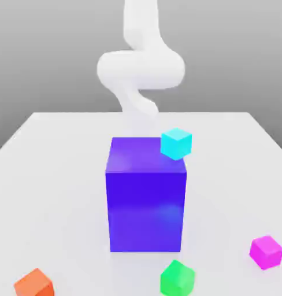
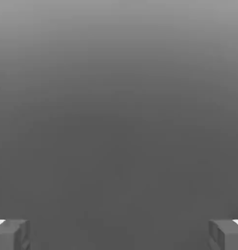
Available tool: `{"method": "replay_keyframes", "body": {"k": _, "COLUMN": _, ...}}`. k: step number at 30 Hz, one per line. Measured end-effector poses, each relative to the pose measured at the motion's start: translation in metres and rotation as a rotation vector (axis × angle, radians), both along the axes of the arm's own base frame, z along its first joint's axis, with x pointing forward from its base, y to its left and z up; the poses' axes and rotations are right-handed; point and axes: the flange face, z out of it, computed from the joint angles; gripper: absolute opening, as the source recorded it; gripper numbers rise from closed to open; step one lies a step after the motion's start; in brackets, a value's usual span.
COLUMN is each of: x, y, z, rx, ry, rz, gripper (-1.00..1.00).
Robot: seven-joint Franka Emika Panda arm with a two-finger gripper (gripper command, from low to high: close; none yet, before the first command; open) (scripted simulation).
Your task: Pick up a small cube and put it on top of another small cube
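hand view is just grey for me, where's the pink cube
Observer: The pink cube sits on the table, near the front at the exterior view's right.
Operator: anything big nearby
Observer: A tall blue block stands mid-table, with the arm behind it.
Operator: what could i stack it on
Observer: A green cube lies closest, on the exterior view's left of the pink one and not touching it.

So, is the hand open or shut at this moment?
Open. In the hand view, the hand has its two fingertips far apart at opposite edges, with nothing between them.
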Motion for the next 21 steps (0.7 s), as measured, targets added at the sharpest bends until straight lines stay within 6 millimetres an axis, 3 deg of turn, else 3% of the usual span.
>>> {"method": "replay_keyframes", "body": {"k": 5, "x": 0.055, "y": 0.047, "z": -0.081, "rx": -0.06, "ry": 0.138, "rz": 0.022, "gripper": 0.0}}
{"method": "replay_keyframes", "body": {"k": 11, "x": 0.092, "y": 0.102, "z": -0.187, "rx": -0.112, "ry": 0.291, "rz": 0.073, "gripper": 0.0}}
{"method": "replay_keyframes", "body": {"k": 16, "x": 0.099, "y": 0.148, "z": -0.279, "rx": -0.137, "ry": 0.414, "rz": 0.133, "gripper": 0.0}}
{"method": "replay_keyframes", "body": {"k": 21, "x": 0.081, "y": 0.199, "z": -0.367, "rx": -0.144, "ry": 0.536, "rz": 0.219, "gripper": 0.0}}
